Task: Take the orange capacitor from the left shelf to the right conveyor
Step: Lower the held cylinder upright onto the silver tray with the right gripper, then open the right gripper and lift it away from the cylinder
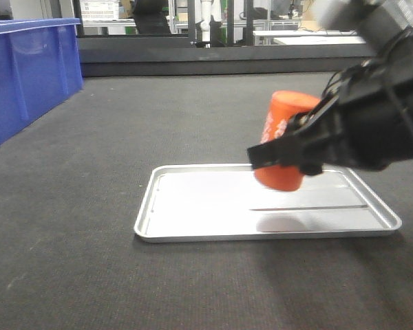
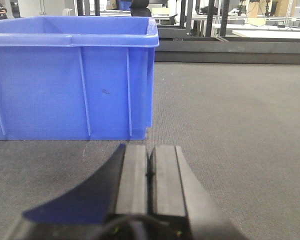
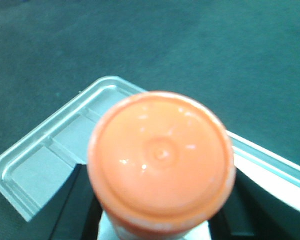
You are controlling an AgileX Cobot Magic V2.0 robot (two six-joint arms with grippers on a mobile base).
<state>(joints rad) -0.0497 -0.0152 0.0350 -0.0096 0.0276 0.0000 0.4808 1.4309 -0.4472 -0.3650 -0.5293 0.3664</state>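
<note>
My right gripper (image 1: 282, 155) is shut on the orange capacitor (image 1: 283, 137) and holds it tilted above the shallow silver tray (image 1: 193, 220), clear of its floor. In the right wrist view the capacitor's flat orange end (image 3: 161, 156) fills the middle, with a dark finger on either side. The dark grey textured conveyor belt (image 1: 124, 130) lies under the tray and all around it. My left gripper (image 2: 150, 172) is shut and empty, low over the belt, in front of a blue bin. The left shelf is out of view.
A blue plastic bin (image 1: 24, 72) stands on the belt at the far left and fills the left of the left wrist view (image 2: 70, 75). A dark rail (image 1: 220, 58) and workshop benches lie beyond the belt's far edge.
</note>
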